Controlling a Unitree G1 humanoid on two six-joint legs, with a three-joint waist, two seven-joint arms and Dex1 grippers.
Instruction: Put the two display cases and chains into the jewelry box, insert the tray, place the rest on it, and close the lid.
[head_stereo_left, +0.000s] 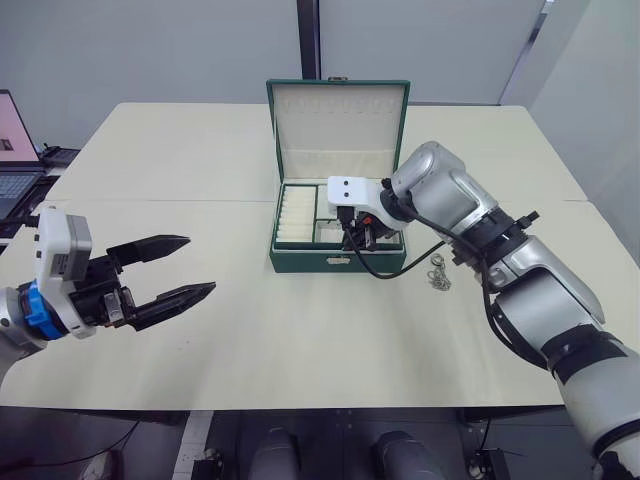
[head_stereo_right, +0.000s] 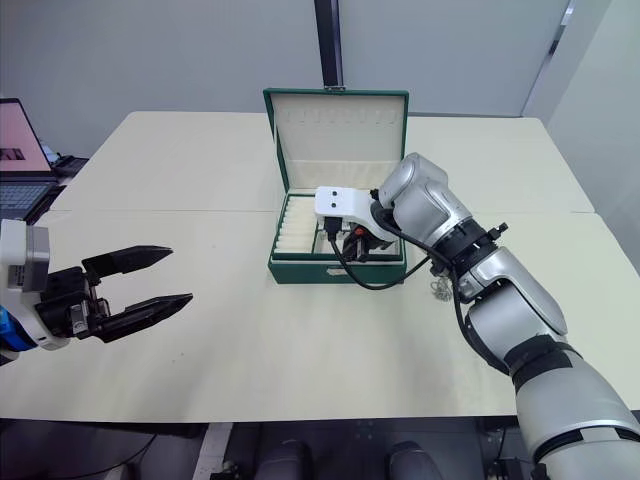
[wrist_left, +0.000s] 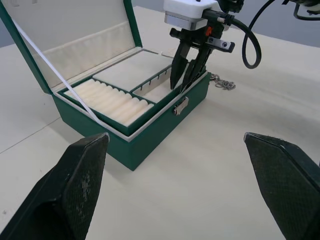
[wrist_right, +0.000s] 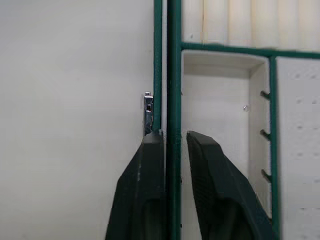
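I see the jewelry box (head_stereo_left: 338, 262) open at the middle of the tabletop (head_stereo_left: 180, 160), its lid (head_stereo_left: 338, 122) standing upright. The tray (wrist_left: 127, 87) sits inside it, ribbed strip toward my left. My right pincer (wrist_left: 186, 75) points down at the box's front edge, its fingers nearly together and straddling the tray's green front wall beside the clasp (wrist_right: 148, 111); it looks like a grip on that wall, though contact is hard to confirm. A small silver chain cluster (head_stereo_left: 439, 274) lies on the tabletop just right of the box, partly hidden behind my right arm. My left pincer (head_stereo_left: 172, 269) hovers spread wide and empty, well left of the box.
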